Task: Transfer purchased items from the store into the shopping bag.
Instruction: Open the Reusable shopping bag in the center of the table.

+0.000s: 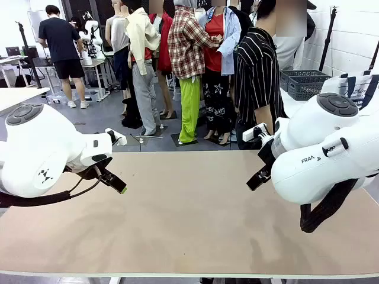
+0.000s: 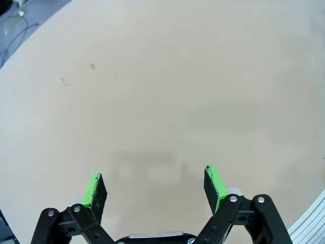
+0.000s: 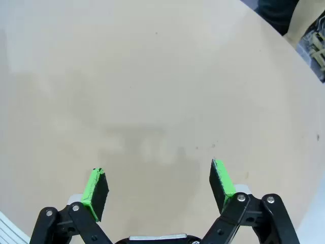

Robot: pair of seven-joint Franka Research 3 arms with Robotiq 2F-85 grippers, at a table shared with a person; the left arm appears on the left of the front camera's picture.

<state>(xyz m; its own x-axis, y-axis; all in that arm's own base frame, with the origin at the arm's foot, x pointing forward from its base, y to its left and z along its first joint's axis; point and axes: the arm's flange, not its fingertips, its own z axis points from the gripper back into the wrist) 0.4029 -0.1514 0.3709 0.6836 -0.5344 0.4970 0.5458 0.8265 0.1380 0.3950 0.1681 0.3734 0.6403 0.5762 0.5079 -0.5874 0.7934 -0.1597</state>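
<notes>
Well, L end effector [image 2: 155, 185] wide, R end effector [image 3: 157, 184] wide, tan table [image 1: 189, 231] below, person [image 1: 258, 77] & basket [image 1: 305, 83] beyond.

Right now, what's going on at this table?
Nothing is being handled. The left end effector and the right end effector on the two white arms both hover open over the beige tabletop, with nothing between their green pads. A person in a black-and-white striped shirt stands at the far edge. The bagging has not started.
</notes>
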